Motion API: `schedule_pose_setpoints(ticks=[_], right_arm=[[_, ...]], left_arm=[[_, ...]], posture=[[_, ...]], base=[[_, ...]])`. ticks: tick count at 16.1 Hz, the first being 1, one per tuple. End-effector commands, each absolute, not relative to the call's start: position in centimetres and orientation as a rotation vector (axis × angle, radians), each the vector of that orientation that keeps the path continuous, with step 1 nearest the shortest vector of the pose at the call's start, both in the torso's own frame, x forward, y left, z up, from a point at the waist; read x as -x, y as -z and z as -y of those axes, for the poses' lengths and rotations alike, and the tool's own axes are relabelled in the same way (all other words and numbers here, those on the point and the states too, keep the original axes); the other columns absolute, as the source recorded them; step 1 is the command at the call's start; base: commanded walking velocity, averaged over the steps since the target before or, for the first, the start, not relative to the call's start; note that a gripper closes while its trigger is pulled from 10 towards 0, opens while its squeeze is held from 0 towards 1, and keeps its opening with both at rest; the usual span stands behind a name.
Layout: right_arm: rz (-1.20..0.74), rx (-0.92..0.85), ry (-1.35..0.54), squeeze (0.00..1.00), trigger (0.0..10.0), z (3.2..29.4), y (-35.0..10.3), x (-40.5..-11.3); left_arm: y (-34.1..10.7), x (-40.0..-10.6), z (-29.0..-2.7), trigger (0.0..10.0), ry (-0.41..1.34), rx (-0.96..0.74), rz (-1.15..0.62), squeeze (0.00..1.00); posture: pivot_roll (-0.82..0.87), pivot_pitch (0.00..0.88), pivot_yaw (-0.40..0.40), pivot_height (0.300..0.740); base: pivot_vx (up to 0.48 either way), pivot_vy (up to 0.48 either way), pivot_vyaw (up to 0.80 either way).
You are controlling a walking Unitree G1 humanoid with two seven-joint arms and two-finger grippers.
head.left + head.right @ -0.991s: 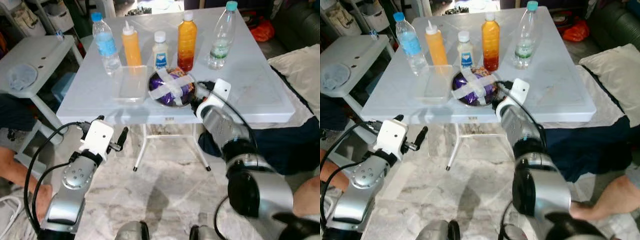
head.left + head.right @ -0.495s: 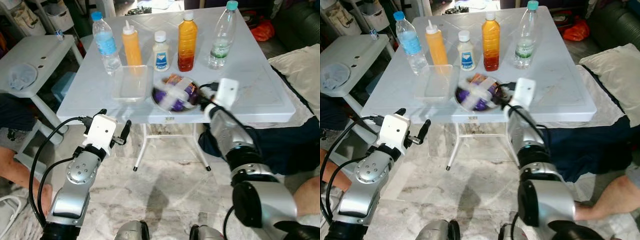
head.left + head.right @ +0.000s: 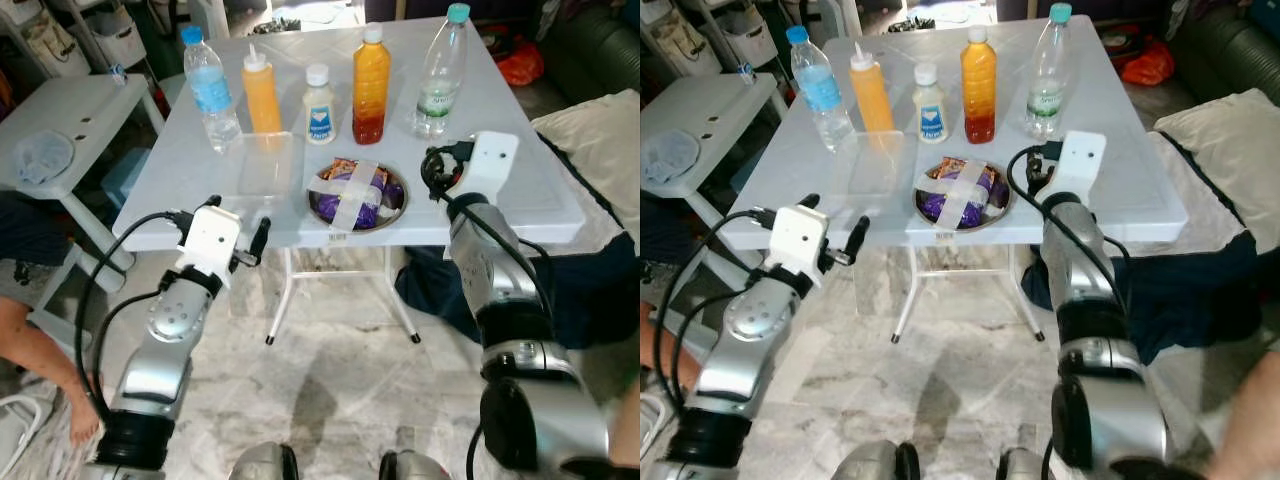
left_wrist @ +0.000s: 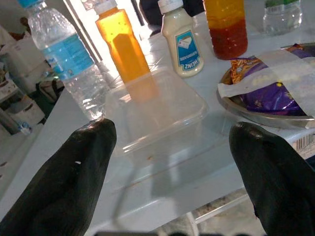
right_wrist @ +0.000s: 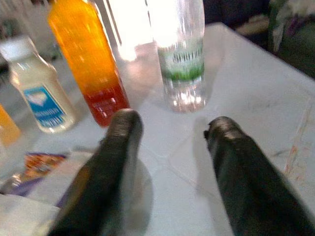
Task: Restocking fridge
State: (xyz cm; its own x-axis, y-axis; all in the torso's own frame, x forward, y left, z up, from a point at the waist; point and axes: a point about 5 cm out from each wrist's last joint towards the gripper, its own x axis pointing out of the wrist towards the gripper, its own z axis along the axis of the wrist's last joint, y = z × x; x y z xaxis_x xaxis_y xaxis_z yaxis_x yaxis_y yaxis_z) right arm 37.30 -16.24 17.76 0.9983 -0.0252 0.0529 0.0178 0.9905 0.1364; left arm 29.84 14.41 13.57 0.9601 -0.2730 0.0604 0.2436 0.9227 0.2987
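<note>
Five upright bottles [image 3: 369, 70], taped bowl [image 3: 356, 195] (near edge)

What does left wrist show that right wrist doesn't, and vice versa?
Left wrist view alone: the blue-label water bottle and the clear plastic container straight ahead of the open left gripper.

Right wrist view alone: nothing on the table.

Both: the orange squeeze bottle, the green-label water bottle ahead of the open right gripper, the mayonnaise bottle, the tall orange-and-red juice bottle, the taped bowl of purple snack packs and the white table.
</note>
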Motion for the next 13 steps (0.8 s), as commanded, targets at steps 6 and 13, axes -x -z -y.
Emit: schedule_pose_setpoints(ticks=[6,13], right_arm=[[0.209,-0.098,-0.068,1.00,10.0,14.7,-18.7,-32.1],[0.175,-0.118,0.035,1.00,10.0,15.9,-17.8,-30.6]], left_arm=[[-14.4,-30.5,-15.8,10.0,0.172,-0.253,0.138,0.00],[-15.0,-32.5,-16.3,10.0,0.077,-0.101,0.132,0.00]], posture=[[-0.05,0.000,0.087,0.740],[-0.07,0.000,0.085,0.740]], base=[[0.000,0.000,0.00],[0.000,0.000,0.00]])
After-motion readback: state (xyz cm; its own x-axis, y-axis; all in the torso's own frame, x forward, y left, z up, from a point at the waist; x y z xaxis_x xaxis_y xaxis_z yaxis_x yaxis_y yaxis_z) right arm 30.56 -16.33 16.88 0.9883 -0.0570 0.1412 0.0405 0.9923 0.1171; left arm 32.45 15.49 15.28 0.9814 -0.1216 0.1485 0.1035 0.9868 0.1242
